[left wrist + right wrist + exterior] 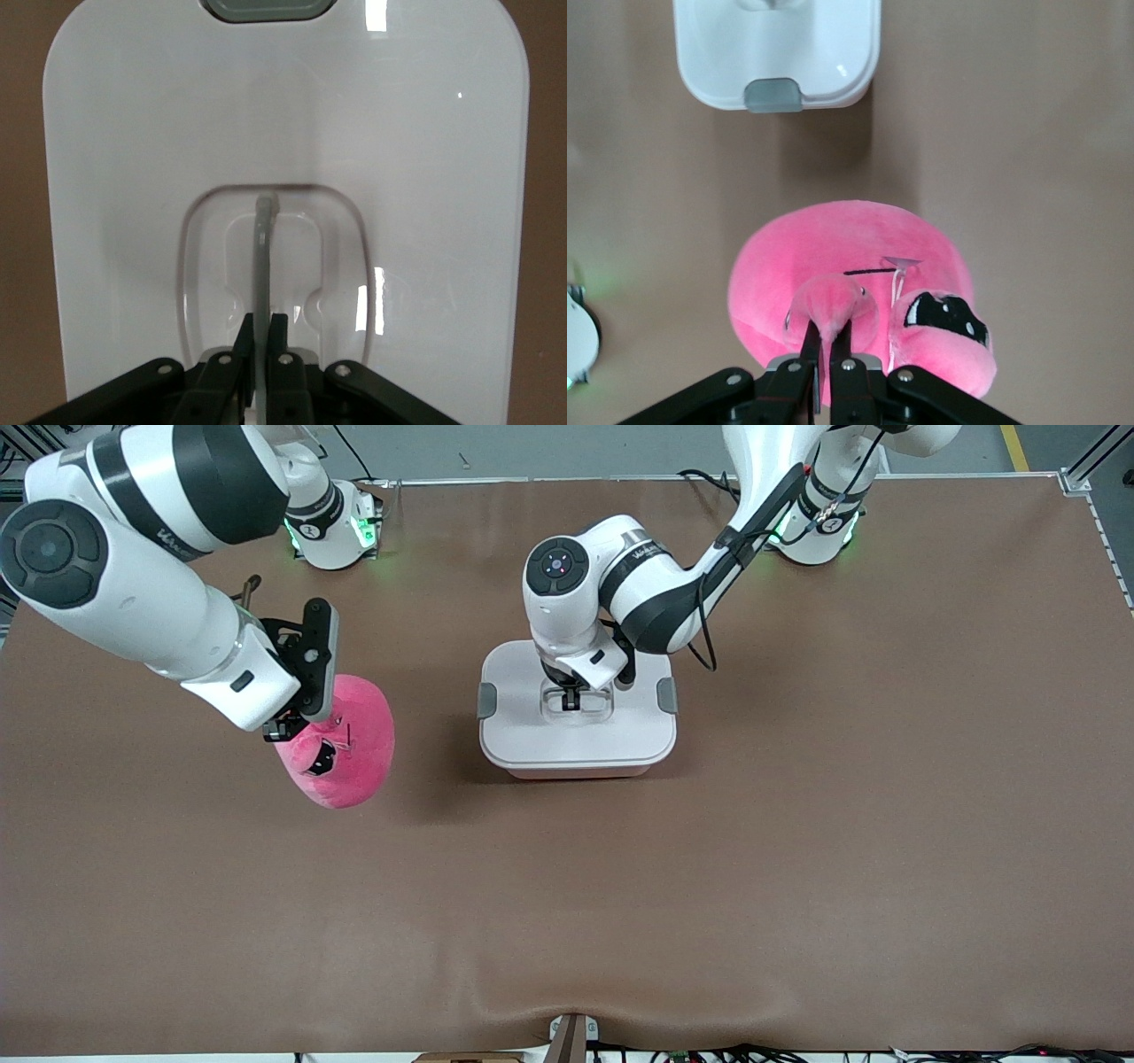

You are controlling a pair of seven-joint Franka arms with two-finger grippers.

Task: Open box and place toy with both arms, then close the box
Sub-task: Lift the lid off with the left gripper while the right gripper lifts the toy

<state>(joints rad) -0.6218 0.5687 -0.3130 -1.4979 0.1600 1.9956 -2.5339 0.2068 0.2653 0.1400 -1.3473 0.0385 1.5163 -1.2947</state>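
The box (pixel 578 766) stands mid-table, its white lid (pixel 523 735) on, grey clips at both ends. My left gripper (pixel 571 701) is down in the lid's recessed middle, shut on the thin upright handle (pixel 263 257). The lid (pixel 133 177) fills the left wrist view. The hot-pink toy (pixel 350 748) is toward the right arm's end of the table. My right gripper (pixel 285 731) is shut on its paler pink nub (pixel 830 310). The toy (pixel 833 248) hangs well above the table.
Brown table covering runs all round, with a crease near the front edge (pixel 567 1001). The right arm's base (pixel 332 522) and the left arm's base (pixel 819 527) stand along the table edge farthest from the front camera. The box's end clip (pixel 772 95) faces the toy.
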